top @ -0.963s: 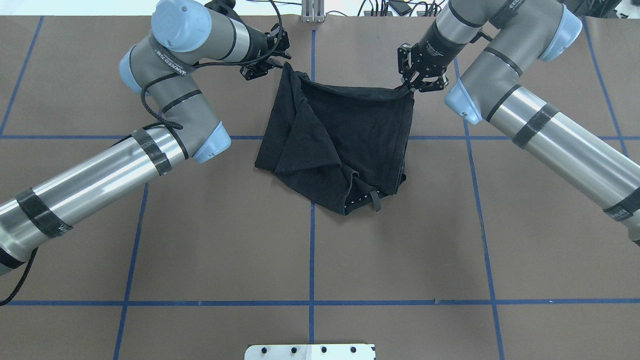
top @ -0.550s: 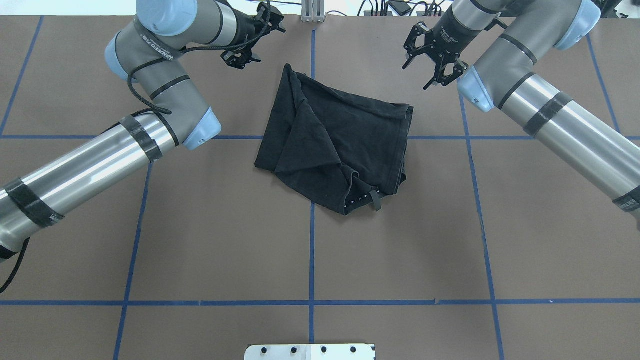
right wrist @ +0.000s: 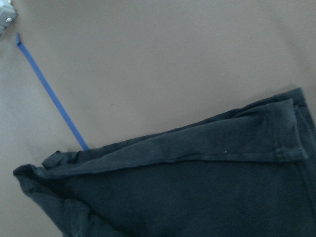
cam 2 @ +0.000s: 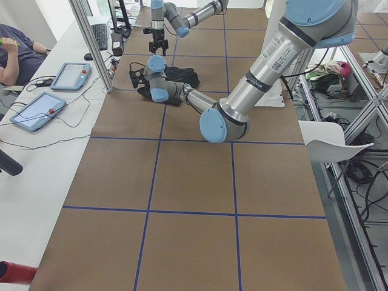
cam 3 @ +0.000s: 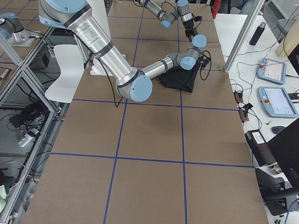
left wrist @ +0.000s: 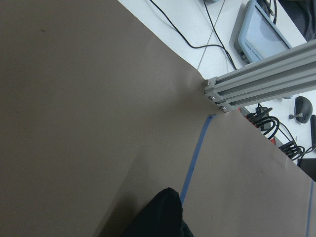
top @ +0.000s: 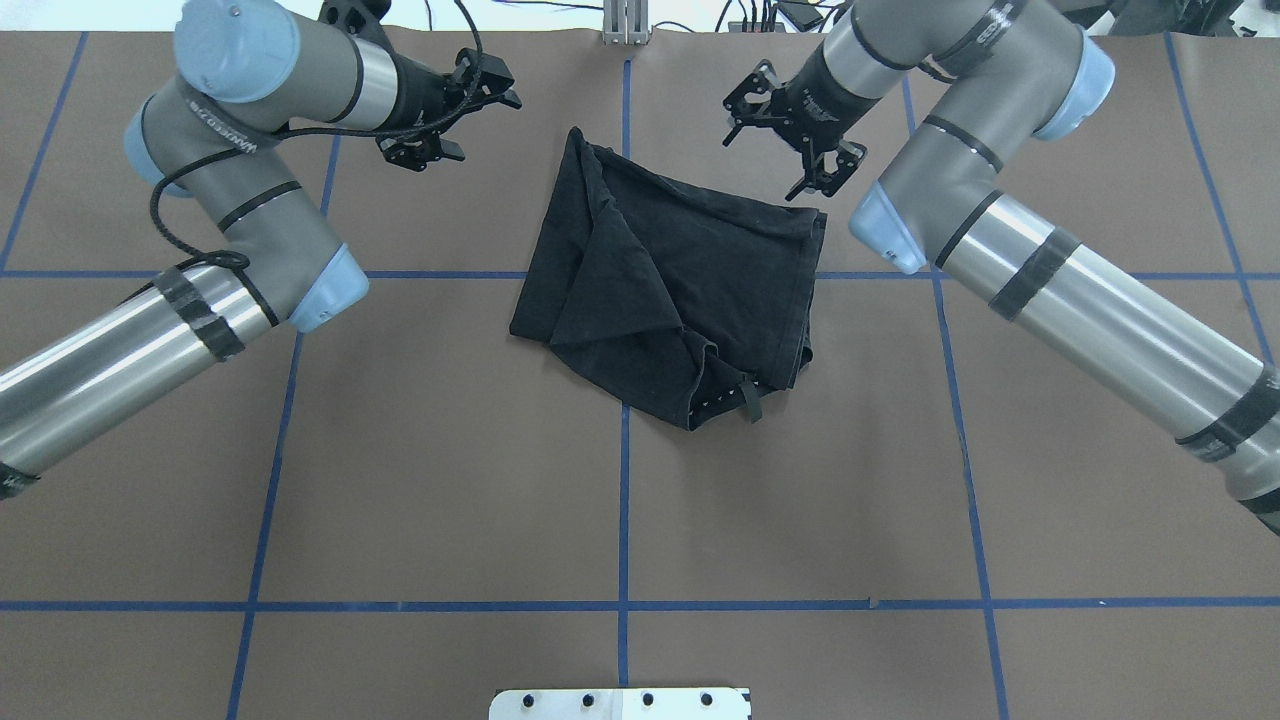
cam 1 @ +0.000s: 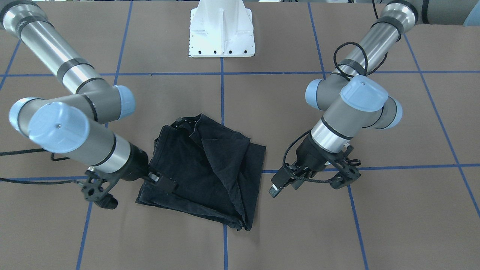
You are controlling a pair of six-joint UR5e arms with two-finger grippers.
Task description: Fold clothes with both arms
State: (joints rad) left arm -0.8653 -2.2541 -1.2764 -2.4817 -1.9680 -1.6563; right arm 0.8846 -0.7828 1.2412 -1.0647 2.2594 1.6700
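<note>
Overhead exterior view has the left gripper (top: 476,125) and right gripper (top: 765,152) both spread open and empty, pulled back off the far corners they pinched a second ago, leaving the black T-shirt (top: 680,290) folded mid-way across the table (top: 400,450), so this fold looks finished.

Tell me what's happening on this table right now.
Two robot arms are folding a black T-shirt. It lies in a rough folded bundle on the brown table, and neither arm holds it. The left tool and the right tool are both open, hovering near the T-shirt's far edge, one toward each end.
</note>
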